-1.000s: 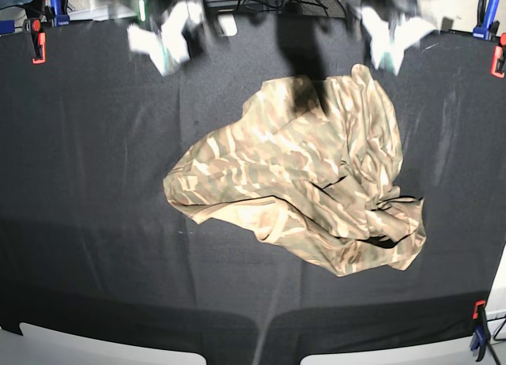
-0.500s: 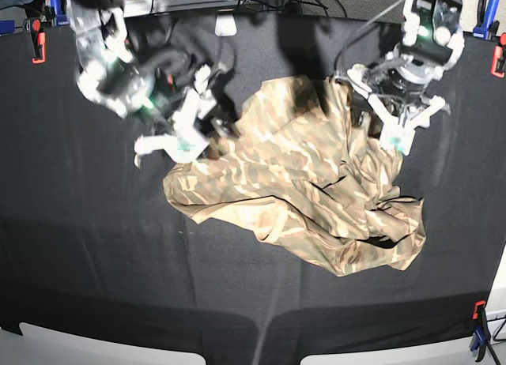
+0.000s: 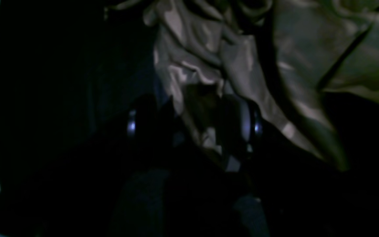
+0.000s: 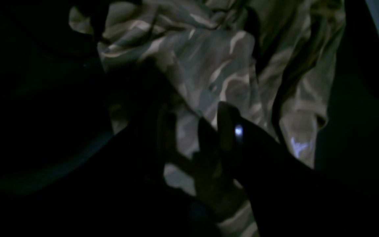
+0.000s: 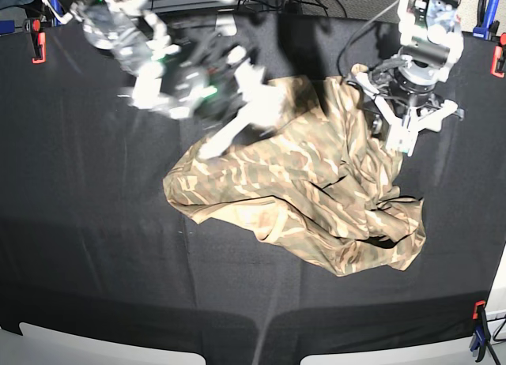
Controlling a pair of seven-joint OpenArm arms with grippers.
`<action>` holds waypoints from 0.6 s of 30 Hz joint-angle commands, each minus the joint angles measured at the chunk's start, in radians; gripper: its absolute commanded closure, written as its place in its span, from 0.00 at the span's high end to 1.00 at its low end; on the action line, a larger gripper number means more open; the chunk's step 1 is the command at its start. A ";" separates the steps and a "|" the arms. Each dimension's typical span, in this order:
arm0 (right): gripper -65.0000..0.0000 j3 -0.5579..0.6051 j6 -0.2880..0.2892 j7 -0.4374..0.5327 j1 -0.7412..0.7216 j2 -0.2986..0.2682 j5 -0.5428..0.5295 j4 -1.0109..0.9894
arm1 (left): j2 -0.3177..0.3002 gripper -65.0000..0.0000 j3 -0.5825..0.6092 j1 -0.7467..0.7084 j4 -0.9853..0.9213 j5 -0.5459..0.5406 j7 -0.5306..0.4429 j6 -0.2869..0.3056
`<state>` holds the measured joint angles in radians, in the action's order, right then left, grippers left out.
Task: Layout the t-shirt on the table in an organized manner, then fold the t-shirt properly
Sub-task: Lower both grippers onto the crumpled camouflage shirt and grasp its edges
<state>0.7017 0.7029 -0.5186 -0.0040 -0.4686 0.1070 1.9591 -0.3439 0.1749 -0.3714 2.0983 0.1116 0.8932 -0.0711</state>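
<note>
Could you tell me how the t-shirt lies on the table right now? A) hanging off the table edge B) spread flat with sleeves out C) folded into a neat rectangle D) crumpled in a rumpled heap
D: the t-shirt lies bunched and creased in a heap mid-table.

The crumpled t-shirt (image 5: 316, 199) fills the middle of the surface (image 5: 87, 246). Wide bare black cloth lies to its left, right and front. Both arms crowd its far edge; clamps (image 5: 36, 45) line the corners.
</note>
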 commanded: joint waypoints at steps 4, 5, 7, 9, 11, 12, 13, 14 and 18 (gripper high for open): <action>0.38 0.043 -0.005 0.020 -0.081 -0.005 -0.001 0.015 | -0.006 0.45 -0.004 0.005 0.016 0.030 -0.019 -0.005; 0.38 0.050 -0.005 0.019 -0.096 -0.005 -0.001 0.011 | -0.006 0.45 -0.004 0.005 0.016 0.030 -0.019 -0.005; 0.38 0.053 -0.005 0.021 -0.119 -0.005 -0.001 -0.002 | -0.006 0.45 -0.004 0.005 0.016 0.029 -0.019 -0.005; 0.38 0.053 -0.005 0.021 -0.137 -0.005 -0.002 -0.030 | -0.006 0.45 -0.004 0.005 0.016 0.029 -0.019 -0.005; 0.38 0.053 -0.005 0.025 -0.149 -0.005 -0.002 -0.071 | -0.006 0.45 -0.004 0.005 0.016 0.026 -0.019 -0.005; 0.38 0.053 -0.005 0.025 -0.151 -0.005 -0.003 -0.089 | -0.006 0.45 -0.004 0.005 0.016 0.026 -0.019 -0.005; 0.38 0.053 -0.005 0.027 -0.151 -0.005 -0.006 -0.107 | -0.006 0.45 -0.004 0.005 0.016 0.026 -0.019 -0.005; 0.38 0.053 -0.005 0.037 -0.151 -0.005 -0.006 -0.122 | -0.006 0.45 -0.004 0.005 0.016 0.026 -0.019 -0.005; 0.38 0.053 -0.005 0.070 -0.151 -0.002 -0.004 -0.146 | -0.006 0.45 -0.004 0.005 0.016 0.026 -0.019 -0.005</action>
<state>0.7597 0.7033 -0.4732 -0.1360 -0.4683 0.1051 1.7977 -0.3439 0.1749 -0.3714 2.0983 0.1287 0.8913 -0.0711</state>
